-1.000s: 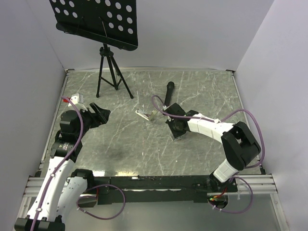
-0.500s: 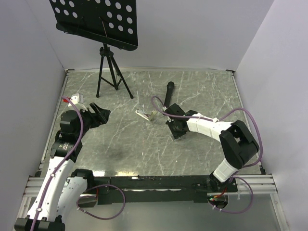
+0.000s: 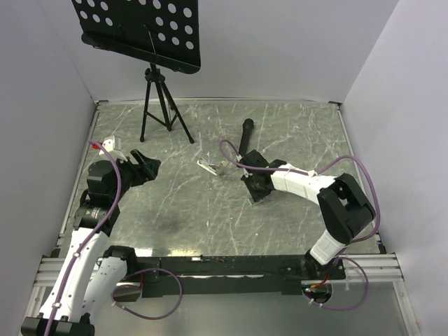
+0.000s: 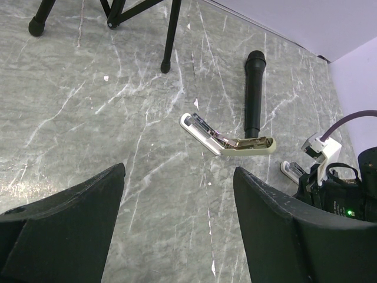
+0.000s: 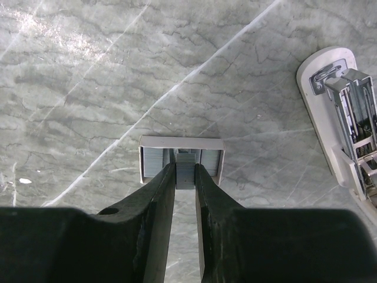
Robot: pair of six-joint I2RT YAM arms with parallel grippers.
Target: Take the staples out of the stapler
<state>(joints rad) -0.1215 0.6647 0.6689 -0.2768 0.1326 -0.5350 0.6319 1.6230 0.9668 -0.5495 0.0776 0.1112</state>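
The cream stapler [image 3: 212, 167] lies swung open on the marble table, its metal staple channel exposed; it also shows in the left wrist view [image 4: 227, 138] and at the right edge of the right wrist view [image 5: 344, 112]. My right gripper [image 5: 185, 169] is shut on a grey strip of staples [image 5: 185, 175] and holds it in a small white staple box [image 5: 181, 142] with more staples inside. In the top view the right gripper [image 3: 256, 187] is just right of the stapler. My left gripper [image 3: 145, 166] is open and empty, well left of the stapler, as the left wrist view [image 4: 178, 175] also shows.
A black microphone [image 3: 245, 134] lies behind the right gripper and shows in the left wrist view [image 4: 253, 94]. A black tripod music stand [image 3: 159, 105] stands at the back left. White walls enclose the table on three sides.
My right gripper has shifted slightly downward with the staple strip. The left arm and the stapler have not moved.
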